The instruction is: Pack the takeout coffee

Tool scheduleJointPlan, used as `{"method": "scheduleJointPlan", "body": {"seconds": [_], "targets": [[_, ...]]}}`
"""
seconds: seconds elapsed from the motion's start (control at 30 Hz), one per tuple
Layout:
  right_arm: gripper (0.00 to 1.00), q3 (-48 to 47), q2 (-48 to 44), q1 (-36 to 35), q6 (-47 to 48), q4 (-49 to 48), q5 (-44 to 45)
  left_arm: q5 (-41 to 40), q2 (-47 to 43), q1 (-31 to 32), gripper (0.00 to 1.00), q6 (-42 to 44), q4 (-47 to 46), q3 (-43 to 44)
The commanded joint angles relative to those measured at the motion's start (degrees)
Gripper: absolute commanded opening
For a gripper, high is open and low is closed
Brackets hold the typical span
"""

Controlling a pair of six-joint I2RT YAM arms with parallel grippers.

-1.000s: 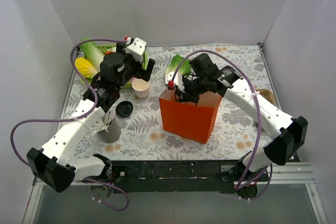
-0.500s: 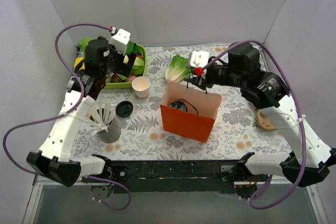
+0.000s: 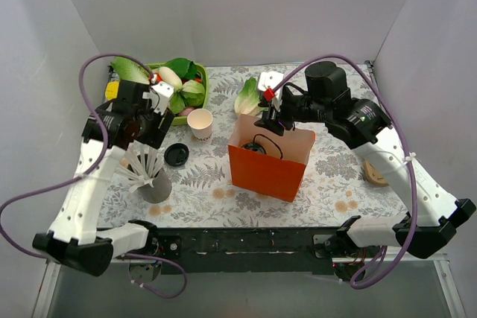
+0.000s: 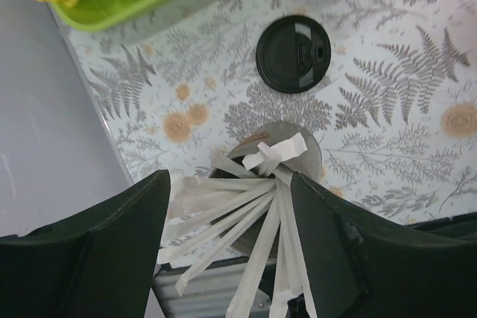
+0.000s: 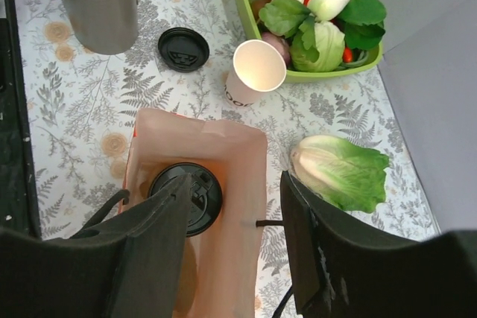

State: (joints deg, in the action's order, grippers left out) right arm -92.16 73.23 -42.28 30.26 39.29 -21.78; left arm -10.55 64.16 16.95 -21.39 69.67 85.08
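Note:
The takeout coffee (image 3: 254, 148), a cup under a black lid (image 5: 188, 197), stands inside the open orange paper bag (image 3: 267, 170). My right gripper (image 3: 272, 120) hangs open just above the bag's far rim. In the right wrist view the right gripper (image 5: 237, 184) has one finger over the lid and the other past the bag's wall (image 5: 235, 243), and it holds nothing. My left gripper (image 3: 153, 143) is over the grey holder (image 3: 157, 185). The left gripper (image 4: 229, 180) is open, its fingers straddling the fan of paper-wrapped sticks (image 4: 246, 214).
A lidless white cup (image 3: 200, 123) and a loose black lid (image 3: 176, 155) lie left of the bag. A green tray (image 3: 203, 72) of vegetables sits at the back left. A lettuce leaf (image 3: 247, 98) lies behind the bag, a brown object (image 3: 376, 175) at the right edge.
My right gripper came up out of the bag and opened, leaving the coffee inside. My left arm swung from the white cup back over the grey holder, its jaws narrowing.

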Motion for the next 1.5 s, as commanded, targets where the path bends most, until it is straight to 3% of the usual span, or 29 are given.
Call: {"method": "scheduleJointPlan", "body": {"seconds": [0.0, 0.33, 0.6, 1.47], "targets": [[0.59, -1.5, -1.2, -0.1, -3.2, 0.4, -2.6, 2.5, 4.6, -2.7, 0.64, -0.2, 6.6, -0.9], [0.59, 1.9, -5.4, 0.0, -3.3, 1.1, -2.6, 5.4, 12.2, -12.5, 0.54, 5.3, 6.9, 4.1], [0.6, 4.5, -7.0, 0.0, -3.7, -0.9, -2.4, 10.4, 14.1, -12.6, 0.52, 3.1, 9.4, 7.6], [0.6, 8.1, -6.8, 0.0, -4.2, -3.2, -2.3, 3.3, 14.8, -12.6, 0.34, 3.3, 9.2, 1.2]]}}
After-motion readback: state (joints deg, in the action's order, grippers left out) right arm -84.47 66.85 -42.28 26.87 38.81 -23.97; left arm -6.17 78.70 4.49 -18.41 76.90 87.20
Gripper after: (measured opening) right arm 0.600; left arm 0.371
